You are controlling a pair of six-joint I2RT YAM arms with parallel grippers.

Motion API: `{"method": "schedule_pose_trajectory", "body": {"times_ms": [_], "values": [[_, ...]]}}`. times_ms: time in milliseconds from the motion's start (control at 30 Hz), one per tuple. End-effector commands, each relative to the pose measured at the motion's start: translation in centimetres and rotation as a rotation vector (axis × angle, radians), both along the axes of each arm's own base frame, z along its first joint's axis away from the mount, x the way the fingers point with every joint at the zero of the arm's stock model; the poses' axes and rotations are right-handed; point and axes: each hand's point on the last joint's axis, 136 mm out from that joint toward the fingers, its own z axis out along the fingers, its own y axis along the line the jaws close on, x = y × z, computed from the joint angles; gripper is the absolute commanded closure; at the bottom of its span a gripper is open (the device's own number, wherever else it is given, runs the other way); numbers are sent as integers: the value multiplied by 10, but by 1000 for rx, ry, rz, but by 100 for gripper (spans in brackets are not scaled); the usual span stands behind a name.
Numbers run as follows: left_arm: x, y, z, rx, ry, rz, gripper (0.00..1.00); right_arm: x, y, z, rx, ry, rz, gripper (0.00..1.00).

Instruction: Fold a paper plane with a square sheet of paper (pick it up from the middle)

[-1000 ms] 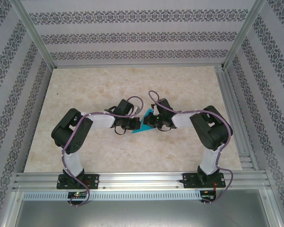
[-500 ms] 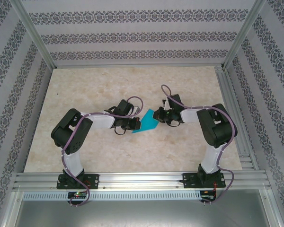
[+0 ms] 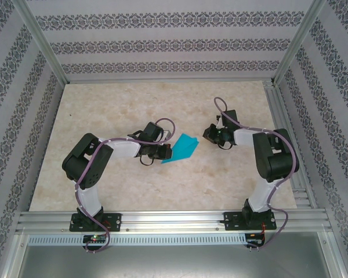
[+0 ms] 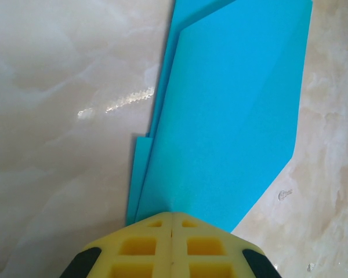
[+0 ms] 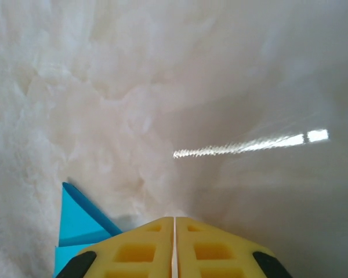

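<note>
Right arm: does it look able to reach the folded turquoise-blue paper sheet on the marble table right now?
Probably yes. The right gripper, slightly open, sits just right of the folded turquoise-blue paper sheet with bare marble table between. The left gripper is shut at the sheet's left end only.

light: bright, even; glare: streaks on table (image 5: 249, 143); wrist views soft

We see a pale, marbled table (image 3: 116, 104) with aluminium rails along its near and right edges. One thing lies on it, near the middle: a folded paper (image 3: 182, 148), turquoise, its narrow end toward eight o'clock and its wide end toward one o'clock. Up close, its stacked layers (image 4: 232, 116) sit slightly offset.
</note>
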Motion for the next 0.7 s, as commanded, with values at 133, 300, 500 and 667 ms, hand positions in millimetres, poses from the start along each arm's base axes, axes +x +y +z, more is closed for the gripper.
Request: {"method": "schedule_pose_trajectory", "body": {"times_ms": [133, 300, 500, 667], "values": [[-18, 8, 16, -7, 48, 5, 85, -15, 14, 68, -68, -175, 42, 75], [-13, 14, 45, -28, -25, 58, 76, -38, 40, 81, -138, -205, 88, 66], [-26, 23, 40, -28, 1, 80, 79, -60, 95, 70, -137, -181, 200, 67], [-30, 22, 30, -26, 31, 66, 86, -73, 146, 47, -68, -122, 293, 78]]}}
